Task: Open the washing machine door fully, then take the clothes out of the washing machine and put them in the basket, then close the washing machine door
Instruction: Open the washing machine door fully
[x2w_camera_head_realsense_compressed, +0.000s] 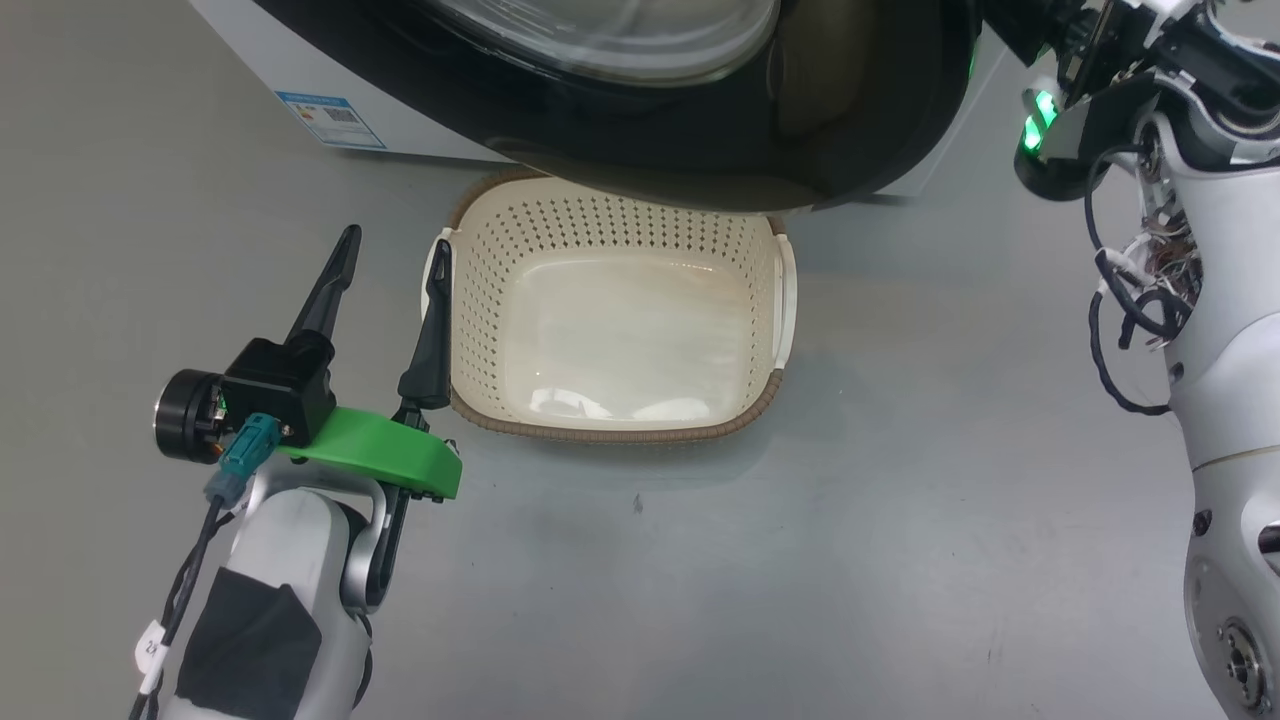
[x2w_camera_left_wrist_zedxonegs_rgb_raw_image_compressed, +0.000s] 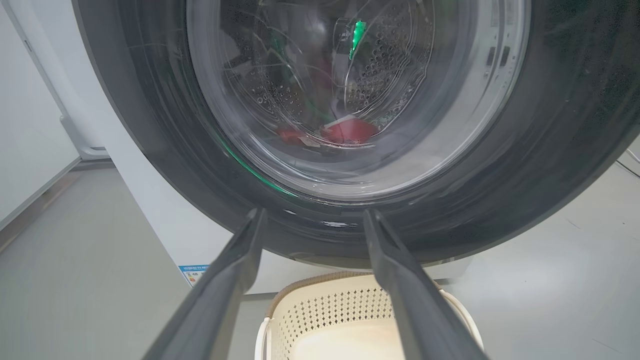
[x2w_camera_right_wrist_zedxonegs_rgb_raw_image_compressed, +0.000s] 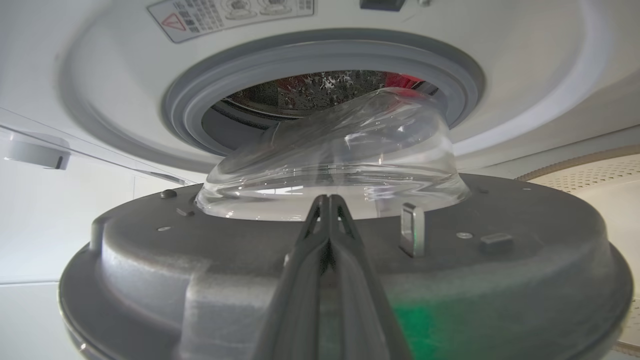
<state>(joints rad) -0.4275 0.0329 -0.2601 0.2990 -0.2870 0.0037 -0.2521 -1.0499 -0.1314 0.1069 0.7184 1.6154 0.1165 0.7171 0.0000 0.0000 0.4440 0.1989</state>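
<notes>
1. Right now your left gripper (x2w_camera_head_realsense_compressed: 395, 240) hovers low over the grey floor (x2w_camera_head_realsense_compressed: 800, 550), just left of the basket (x2w_camera_head_realsense_compressed: 600, 432); its two dark fingers (x2w_camera_head_realsense_compressed: 330, 290) are spread wide with nothing between them
2. In your left wrist view those fingers point up at the outer face of the washing machine door (x2w_camera_left_wrist_zedxonegs_rgb_raw_image_compressed: 150, 150), towards the lower part of its glossy black rim
3. Your right gripper (x2w_camera_right_wrist_zedxonegs_rgb_raw_image_compressed: 327, 202) has its fingers pressed tight together and grips nothing. They lie over the door's grey inner face, with the tips near the foot of the glass bowl (x2w_camera_right_wrist_zedxonegs_rgb_raw_image_compressed: 335, 160). You cannot tell whether they touch the door
4. The door stands partly open, swung off the front of the washing machine (x2w_camera_head_realsense_compressed: 300, 70), with its bowl facing the grey rubber gasket (x2w_camera_right_wrist_zedxonegs_rgb_raw_image_compressed: 320, 55). In your head view its black rim hangs over the far edge of the basket
5. The clothes (x2w_camera_left_wrist_zedxonegs_rgb_raw_image_compressed: 345, 131) lie low in the perforated drum (x2w_camera_right_wrist_zedxonegs_rgb_raw_image_compressed: 310, 87), red behind the glass
6. The basket sits on the floor just in front of the machine, cream bottom showing, and the blue label sticker (x2w_camera_head_realsense_compressed: 330, 120) is low on the machine's front, off to the basket's left
</notes>
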